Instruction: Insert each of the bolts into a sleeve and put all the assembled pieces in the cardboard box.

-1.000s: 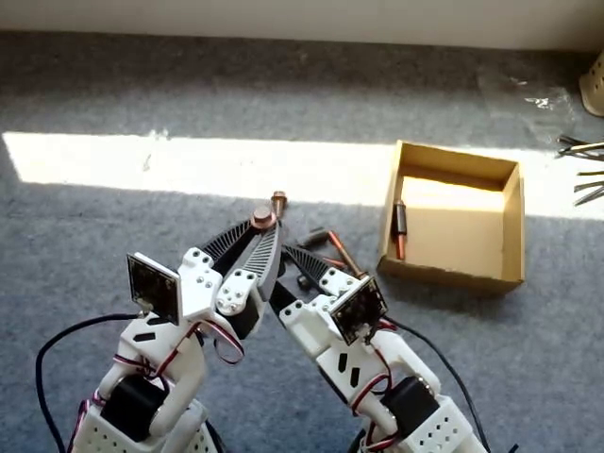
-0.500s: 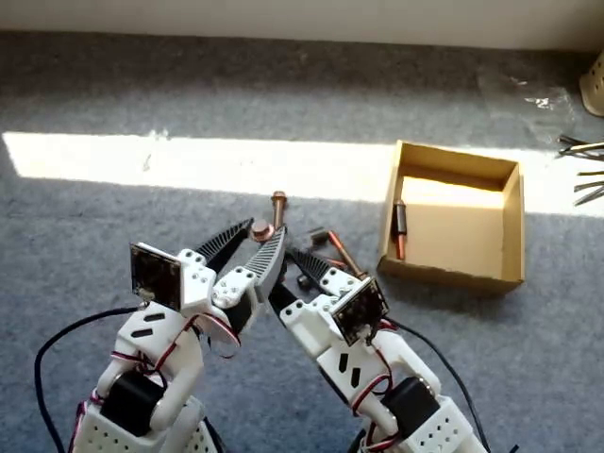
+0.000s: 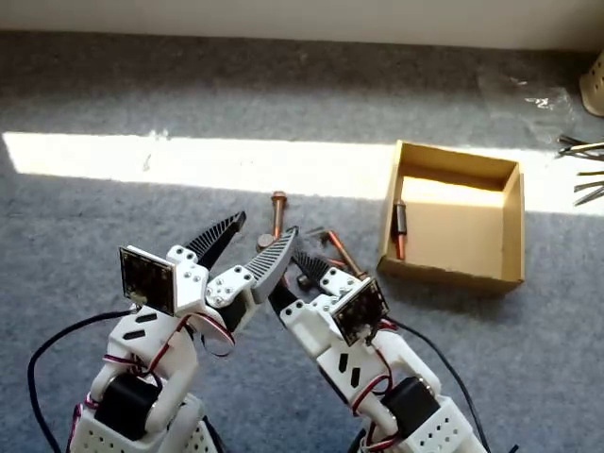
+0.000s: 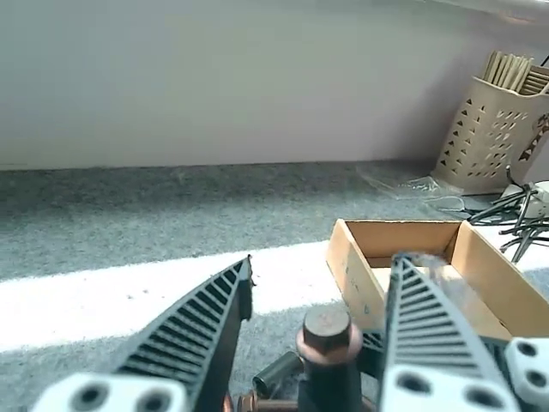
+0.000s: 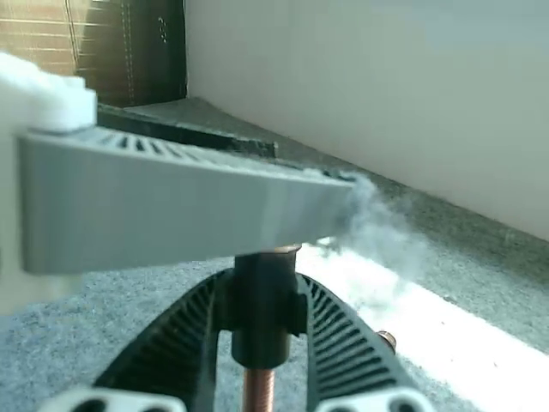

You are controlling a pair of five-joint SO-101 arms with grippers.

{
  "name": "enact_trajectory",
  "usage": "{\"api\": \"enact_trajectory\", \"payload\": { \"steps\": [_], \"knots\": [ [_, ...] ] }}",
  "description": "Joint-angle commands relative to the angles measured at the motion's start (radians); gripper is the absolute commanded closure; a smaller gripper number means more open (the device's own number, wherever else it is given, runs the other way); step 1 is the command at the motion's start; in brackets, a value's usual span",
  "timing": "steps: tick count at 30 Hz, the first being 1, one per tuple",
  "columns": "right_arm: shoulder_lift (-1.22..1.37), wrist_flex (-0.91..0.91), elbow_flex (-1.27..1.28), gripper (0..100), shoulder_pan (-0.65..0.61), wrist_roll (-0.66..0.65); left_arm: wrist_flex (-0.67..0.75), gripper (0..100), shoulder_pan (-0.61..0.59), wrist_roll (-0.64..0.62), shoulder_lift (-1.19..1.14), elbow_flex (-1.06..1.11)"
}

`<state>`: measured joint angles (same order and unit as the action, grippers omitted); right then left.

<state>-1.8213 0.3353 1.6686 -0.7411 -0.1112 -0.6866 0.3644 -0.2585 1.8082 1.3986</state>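
I am looking at a cardboard box (image 3: 453,272) that is sitting on the grey counter (image 3: 113,236), off to the right of both arms. It is holding one finished piece (image 3: 399,226), a bolt in its dark sleeve, which is lying along the inside of the left wall.

The right tool (image 5: 262,296) is clamping a black sleeve (image 5: 260,319) upright, with a copper bolt (image 4: 326,330) sitting in it. The bolt's head is showing above the sleeve and its shaft is poking out below.

The left tool (image 3: 269,225) is hanging just above with its fingers spread wide, gripping nothing, and the upright bolt is standing in the gap between them.

A loose bolt (image 3: 278,213) is lying on the counter just beyond the tools. Another bolt (image 3: 342,253) and a spare sleeve (image 3: 314,236) are lying between the tools and the box.
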Motion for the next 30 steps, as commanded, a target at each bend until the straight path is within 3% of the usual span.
{"api": "enact_trajectory", "payload": {
  "steps": [1,6,14,17,21,26,30],
  "knots": [
    [-0.015,-0.007,0.107,99.4,0.010,0.005,-0.002,77,-0.010,0.029,0.008,-0.061],
    [-0.008,-0.004,0.108,99.4,0.028,0.005,0.000,77,-0.030,0.031,0.010,-0.104],
    [-0.013,-0.004,0.102,99.4,0.170,0.006,-0.005,77,-0.243,0.025,0.010,-0.147],
    [-0.013,-0.004,0.102,99.4,0.211,0.008,-0.005,81,-0.255,0.025,0.010,-0.120],
    [-0.012,-0.004,0.102,99.4,0.265,0.008,0.000,99,-0.255,0.031,0.008,-0.054],
    [-0.005,0.019,0.068,99.4,0.383,0.006,0.006,97,-0.251,0.031,0.008,0.053],
    [-0.005,0.194,-0.068,99.3,0.429,0.006,0.104,97,-0.254,0.031,0.008,0.131]
  ]
}}
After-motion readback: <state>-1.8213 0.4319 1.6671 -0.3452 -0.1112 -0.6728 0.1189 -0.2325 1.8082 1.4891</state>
